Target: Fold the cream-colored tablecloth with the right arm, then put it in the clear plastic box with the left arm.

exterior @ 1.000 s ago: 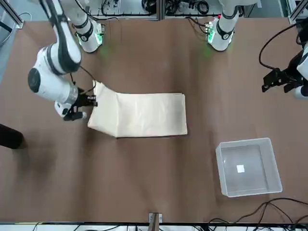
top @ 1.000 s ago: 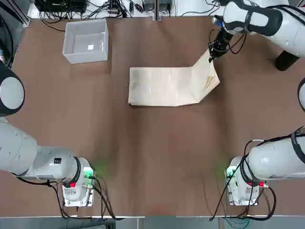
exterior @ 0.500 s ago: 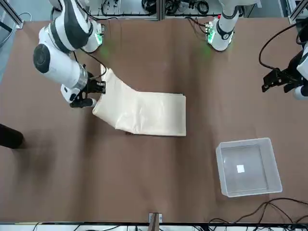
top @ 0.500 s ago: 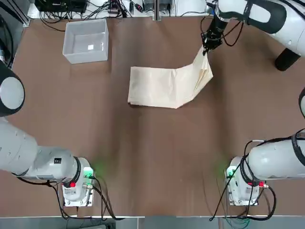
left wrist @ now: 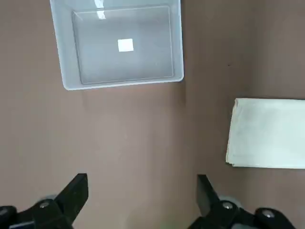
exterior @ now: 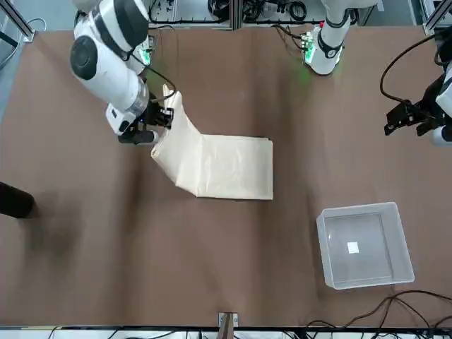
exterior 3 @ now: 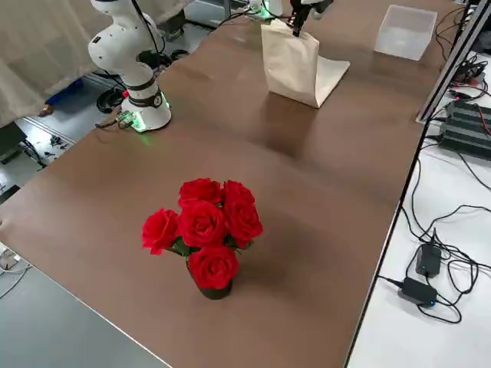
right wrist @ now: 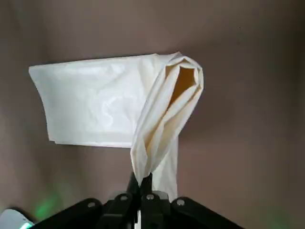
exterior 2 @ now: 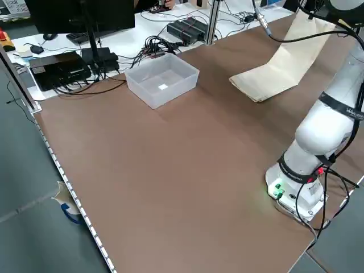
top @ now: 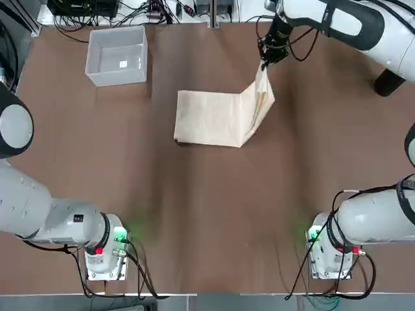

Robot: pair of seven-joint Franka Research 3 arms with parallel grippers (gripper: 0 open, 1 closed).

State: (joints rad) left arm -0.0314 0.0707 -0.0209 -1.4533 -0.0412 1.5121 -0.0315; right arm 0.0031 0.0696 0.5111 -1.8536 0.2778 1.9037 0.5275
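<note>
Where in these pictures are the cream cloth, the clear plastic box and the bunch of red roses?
cream cloth (top: 211,118), top view, on its flat part lying on the table.
clear plastic box (top: 117,78), top view, on its near wall.
red roses (exterior 3: 203,225), right side view, on the middle bloom.

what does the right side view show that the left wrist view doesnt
Only the right side view shows the red roses near the table's edge, and the right gripper shut on the raised end of the cream-colored tablecloth. Only the left wrist view shows the left gripper, open above bare table. Both show the clear plastic box and the tablecloth's flat part.
</note>
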